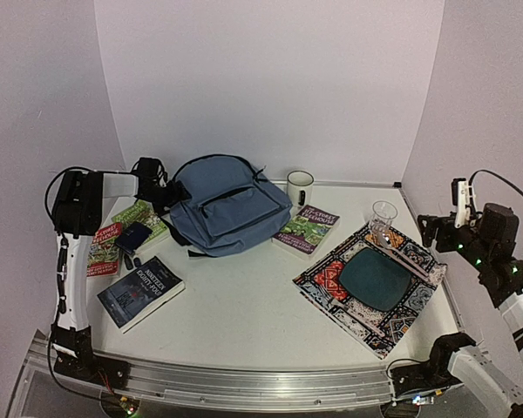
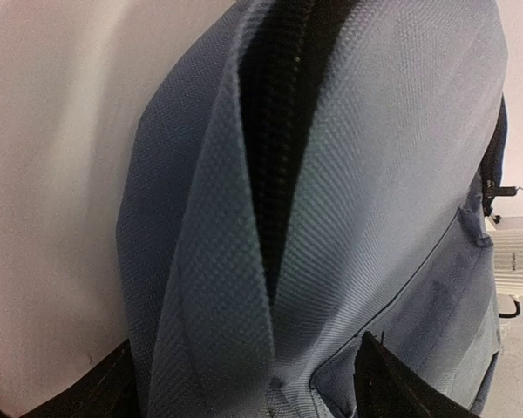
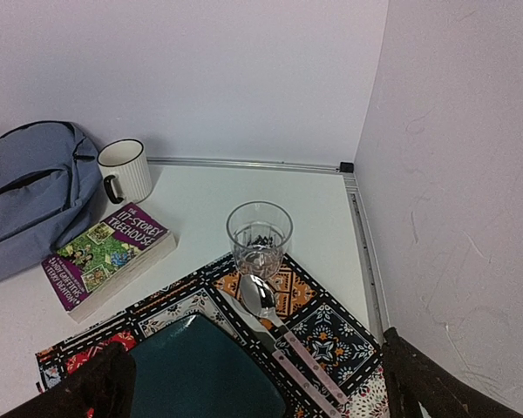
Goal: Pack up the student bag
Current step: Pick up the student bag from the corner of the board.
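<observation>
Far left, the left gripper (image 1: pixel 166 195) has its fingers spread astride a fold of the student bag (image 1: pixel 231 218). The bag is slate-blue and lies far-centre, its zip gaping on dark lining, contents hidden. Next right is a white mug (image 1: pixel 300 186), inside unseen. The glass (image 3: pixel 259 237) on the patterned mat (image 1: pixel 331 280) is empty. Far right, the right gripper (image 1: pixel 432 228) has its fingers wide apart.

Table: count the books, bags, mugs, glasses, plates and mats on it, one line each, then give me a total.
Books: 4
Bag: 1
Mug: 1
Glass: 1
Plate: 1
Mat: 1
Total: 9
</observation>
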Controlling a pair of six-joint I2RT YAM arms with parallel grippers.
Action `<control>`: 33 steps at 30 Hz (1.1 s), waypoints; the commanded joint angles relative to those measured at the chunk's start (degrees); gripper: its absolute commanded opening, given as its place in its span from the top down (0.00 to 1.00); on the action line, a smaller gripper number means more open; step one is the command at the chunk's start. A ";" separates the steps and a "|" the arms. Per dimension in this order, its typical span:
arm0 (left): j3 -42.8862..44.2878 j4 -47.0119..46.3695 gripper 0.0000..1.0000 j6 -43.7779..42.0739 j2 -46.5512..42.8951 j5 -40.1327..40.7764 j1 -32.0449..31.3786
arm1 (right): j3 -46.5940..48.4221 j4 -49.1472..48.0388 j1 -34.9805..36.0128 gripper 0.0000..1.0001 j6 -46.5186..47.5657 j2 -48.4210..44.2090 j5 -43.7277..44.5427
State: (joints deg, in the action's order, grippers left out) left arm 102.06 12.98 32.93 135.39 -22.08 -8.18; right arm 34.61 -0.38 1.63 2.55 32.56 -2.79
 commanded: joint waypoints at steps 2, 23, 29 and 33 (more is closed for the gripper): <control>3.33 0.72 0.45 0.14 0.93 -8.90 -0.07 | 0.74 -0.76 -0.05 0.02 1.04 0.61 -1.15; -15.72 -2.96 1.00 16.56 -34.98 -3.85 -1.12 | 9.02 -5.63 11.62 0.02 -0.38 11.82 -8.98; -19.28 -2.96 1.00 24.75 -44.85 1.50 -2.67 | 13.47 -12.12 30.56 0.02 0.52 23.17 3.88; -21.51 -2.98 1.00 28.93 -51.38 5.87 -4.65 | 17.44 -17.62 43.05 0.02 6.51 31.20 12.35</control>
State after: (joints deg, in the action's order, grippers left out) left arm 80.87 14.44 54.63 93.43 -20.75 -10.85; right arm 46.98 -9.78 34.71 3.36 58.05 -1.02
